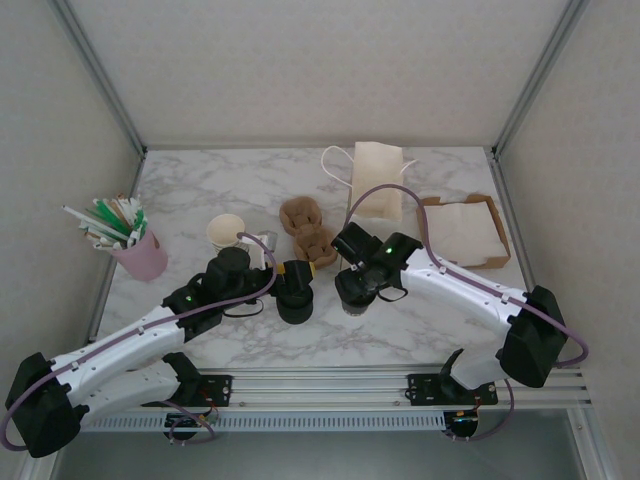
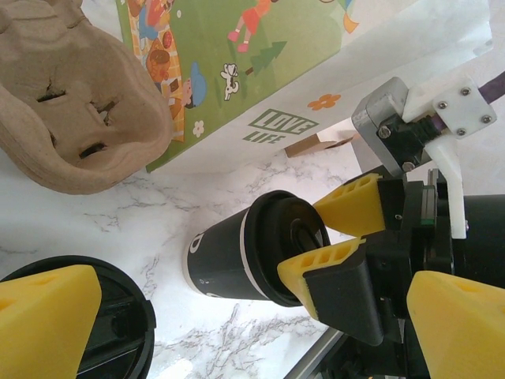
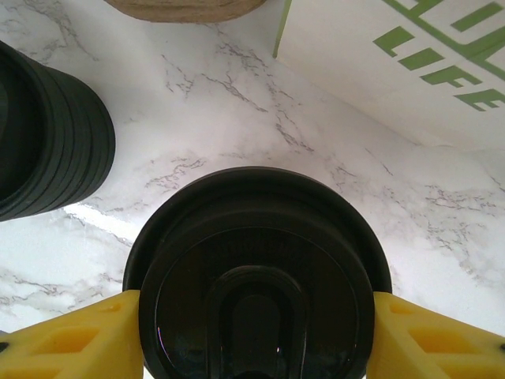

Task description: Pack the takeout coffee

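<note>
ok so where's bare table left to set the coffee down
Bare table at the back left, between the pink straw cup and the paper bag, and along the near edge. Crowded mid-table: cup carrier, lid stack, left end effector, right end effector.

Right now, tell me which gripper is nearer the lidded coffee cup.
Right. The right gripper grips the takeout coffee by its lid, a finger on each side; the left gripper stands open beside it, near the stack of lids.
</note>
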You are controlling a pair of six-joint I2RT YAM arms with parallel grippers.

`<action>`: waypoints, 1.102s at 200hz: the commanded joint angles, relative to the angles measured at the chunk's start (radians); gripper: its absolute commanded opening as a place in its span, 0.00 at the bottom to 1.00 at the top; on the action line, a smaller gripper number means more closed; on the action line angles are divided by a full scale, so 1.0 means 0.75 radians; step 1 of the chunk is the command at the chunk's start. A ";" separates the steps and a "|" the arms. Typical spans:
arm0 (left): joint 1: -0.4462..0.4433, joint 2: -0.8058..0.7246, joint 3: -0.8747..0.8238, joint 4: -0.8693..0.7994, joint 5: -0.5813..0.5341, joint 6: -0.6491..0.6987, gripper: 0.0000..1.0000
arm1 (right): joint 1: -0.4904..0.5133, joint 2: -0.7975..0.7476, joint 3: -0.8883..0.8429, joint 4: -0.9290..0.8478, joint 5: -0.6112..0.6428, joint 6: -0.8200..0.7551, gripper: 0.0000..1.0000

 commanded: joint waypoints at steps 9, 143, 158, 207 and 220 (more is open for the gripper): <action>-0.006 0.000 -0.013 0.063 0.020 -0.014 1.00 | 0.053 -0.005 -0.053 -0.061 -0.121 -0.028 0.62; -0.005 0.020 -0.022 0.066 0.028 -0.029 1.00 | 0.160 0.058 0.029 -0.135 -0.101 -0.130 0.73; -0.005 0.026 -0.016 0.061 0.032 -0.029 1.00 | 0.159 0.056 0.045 -0.148 -0.086 -0.126 0.76; -0.005 0.032 0.003 0.040 0.030 -0.029 1.00 | 0.160 -0.003 0.095 -0.179 -0.061 -0.094 0.85; -0.005 0.035 0.009 0.031 0.033 -0.029 0.99 | 0.160 -0.021 0.100 -0.182 -0.060 -0.085 0.87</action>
